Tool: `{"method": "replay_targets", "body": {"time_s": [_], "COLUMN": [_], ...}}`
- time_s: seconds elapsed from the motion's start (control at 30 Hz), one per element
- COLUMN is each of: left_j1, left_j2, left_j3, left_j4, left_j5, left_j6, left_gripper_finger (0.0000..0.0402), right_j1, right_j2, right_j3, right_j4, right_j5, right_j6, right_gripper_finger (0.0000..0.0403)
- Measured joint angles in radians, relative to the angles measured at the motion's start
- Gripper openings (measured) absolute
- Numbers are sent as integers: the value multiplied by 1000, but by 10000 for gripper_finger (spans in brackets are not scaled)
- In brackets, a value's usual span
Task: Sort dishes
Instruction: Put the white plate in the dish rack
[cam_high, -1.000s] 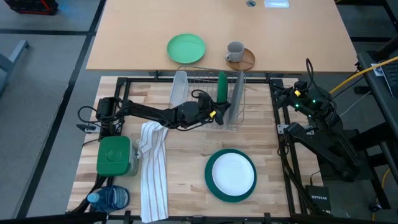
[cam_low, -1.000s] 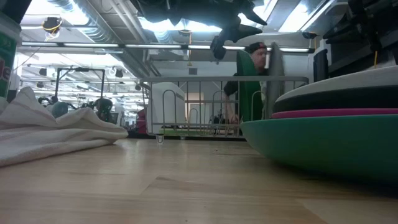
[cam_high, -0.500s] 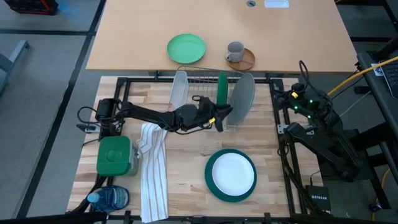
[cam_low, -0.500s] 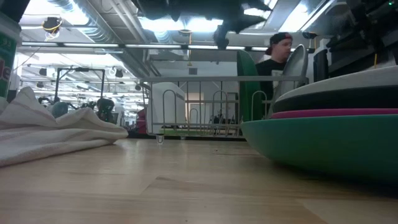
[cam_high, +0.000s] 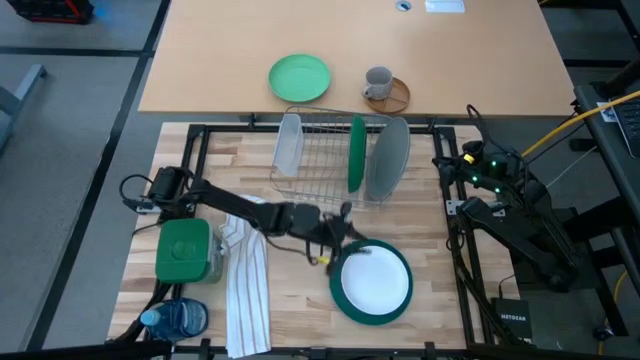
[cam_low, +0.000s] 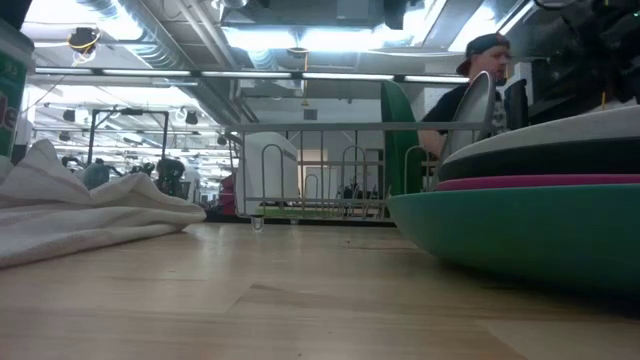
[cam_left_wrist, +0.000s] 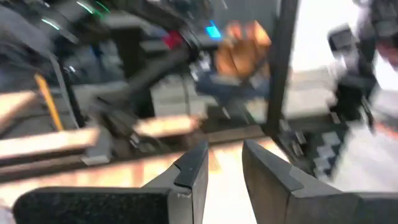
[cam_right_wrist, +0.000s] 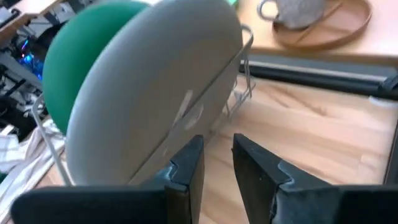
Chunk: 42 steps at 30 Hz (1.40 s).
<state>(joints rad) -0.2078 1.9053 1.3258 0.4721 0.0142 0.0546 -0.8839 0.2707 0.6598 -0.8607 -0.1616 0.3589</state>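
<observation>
On the wooden tabletop (cam_high: 290, 290) I count three plates (cam_high: 388, 158) racked, a stack (cam_high: 371, 281) still unsorted; left jaws (cam_high: 338, 247) open and empty beside it, right jaws (cam_right_wrist: 215, 163) parted, empty.

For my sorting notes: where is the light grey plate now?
High view: the light grey plate stands in the wire dish rack, right end, beside the dark green plate.
</observation>
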Motion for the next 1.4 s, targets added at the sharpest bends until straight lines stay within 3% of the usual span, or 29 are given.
{"method": "replay_targets", "body": {"time_s": [0.4,0.67,0.97,1.17,1.4], "left_j1": [-87,-108,-133,-122,-118], "left_j2": [0,0,0,6,105], "left_j3": [0,0,0,0,0], "left_j4": [-331,-466,-492,-486,-339], "left_j5": [2,1,2,2,32], "left_j6": [-90,-41,290,323,321], "left_gripper_finger": [89,149,165,159,159], "right_j1": [0,0,0,0,0], "right_j2": [0,0,0,0,0], "right_j3": [0,0,0,0,0], "right_j4": [-100,-110,-153,-162,-162], "right_j5": [-125,-173,-172,-135,-99], "right_j6": [110,202,220,221,220], "right_gripper_finger": [89,89,89,89,89]}}
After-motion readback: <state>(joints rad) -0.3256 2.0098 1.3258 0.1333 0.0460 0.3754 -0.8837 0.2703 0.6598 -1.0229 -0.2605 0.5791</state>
